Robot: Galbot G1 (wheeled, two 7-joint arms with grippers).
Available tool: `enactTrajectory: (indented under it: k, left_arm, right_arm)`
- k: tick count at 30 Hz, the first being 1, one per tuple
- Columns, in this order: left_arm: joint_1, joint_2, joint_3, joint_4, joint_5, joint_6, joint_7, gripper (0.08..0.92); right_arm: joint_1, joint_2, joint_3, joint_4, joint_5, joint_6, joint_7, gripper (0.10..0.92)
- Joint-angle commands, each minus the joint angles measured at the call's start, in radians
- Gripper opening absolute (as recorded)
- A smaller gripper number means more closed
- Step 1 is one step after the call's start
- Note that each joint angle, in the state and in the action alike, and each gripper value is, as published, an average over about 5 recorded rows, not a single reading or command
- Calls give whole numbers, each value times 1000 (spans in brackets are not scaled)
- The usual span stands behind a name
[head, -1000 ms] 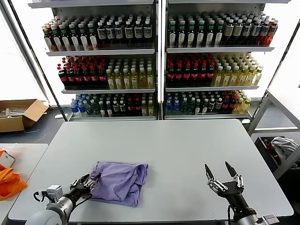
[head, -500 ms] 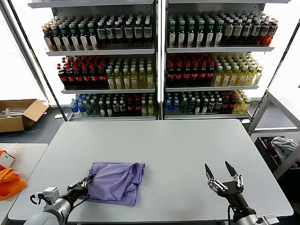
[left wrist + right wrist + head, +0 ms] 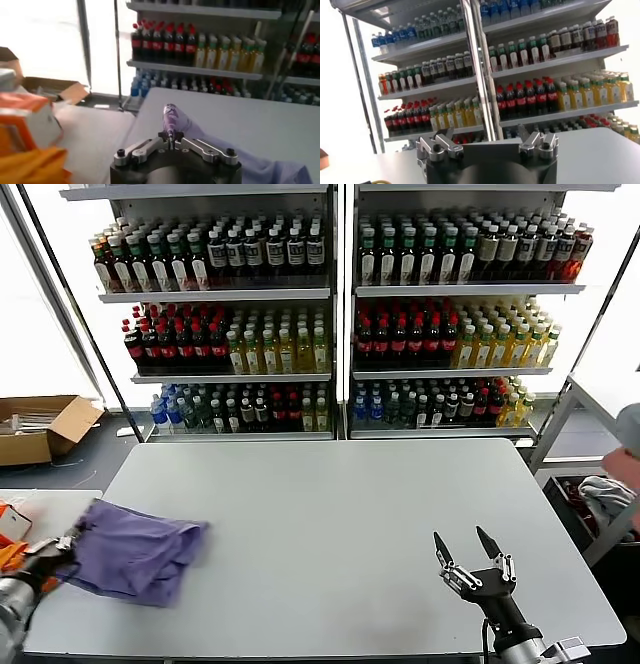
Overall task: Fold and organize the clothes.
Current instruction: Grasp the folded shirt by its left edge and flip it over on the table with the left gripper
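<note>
The lavender T-shirt (image 3: 135,549) lies bunched at the left edge of the grey table (image 3: 350,504), partly over that edge. My left gripper (image 3: 65,544) is at the shirt's left end, beyond the table's left edge, and is shut on a fold of the shirt. In the left wrist view the gripper (image 3: 171,138) pinches a raised tip of the shirt (image 3: 175,117), and the rest trails off behind it. My right gripper (image 3: 467,548) is open and empty, fingers pointing level toward the shelves, above the table's front right; the right wrist view (image 3: 485,134) shows only shelves beyond it.
Shelves of drink bottles (image 3: 330,334) stand behind the table. A low side table (image 3: 40,509) with orange fabric (image 3: 8,552) is at the left, a cardboard box (image 3: 40,424) on the floor beyond it. A grey-white cloth bundle (image 3: 605,489) lies at the right.
My left gripper has dragged the T-shirt from the table's front middle-left to its left edge. The right arm has barely moved.
</note>
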Motion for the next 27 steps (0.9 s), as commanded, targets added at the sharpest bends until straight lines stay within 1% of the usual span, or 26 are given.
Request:
enactTrajectory:
  k: [1,4,7,11,14,16,18,21,23,27]
  left_arm:
    - [-12,143,-219,-9,-54,33,22,111]
    - [-20,73,-149,-103,-32,47,5,111]
    - [-8,-16,-34,-211,13,58,-8,111]
    - [-6,-137,180,-326,74,51,-48,111]
    - [-33,-201,365,-359,67,20,-100,111]
    - [-70,-231,500,-357,63,-1,-140,111]
    - [-118,-256,627,-329,63,-12,-172,111]
    - [-206,-305,789,-234,55,-19,-226,111]
    - [-261,-343,857,-170,11,-21,-268,111]
    - [-338,-411,921,-97,-190,-36,-323,111]
  right_arm:
    - [-2,-2,1,-5,6,6,1,823]
    - [-3,0,3,-7,7,8,2,823]
    - [-5,1,4,-7,6,8,2,823]
    - [-8,2,8,-5,5,7,3,823]
    - [-10,2,10,-6,5,6,3,823]
    - [-9,2,9,-5,4,4,3,823]
    - [-7,5,7,-3,3,0,3,823]
    - [-6,8,6,1,0,-7,4,823]
    - [-11,7,8,1,-2,-10,6,823]
    - [-29,2,18,-3,-6,-9,12,823]
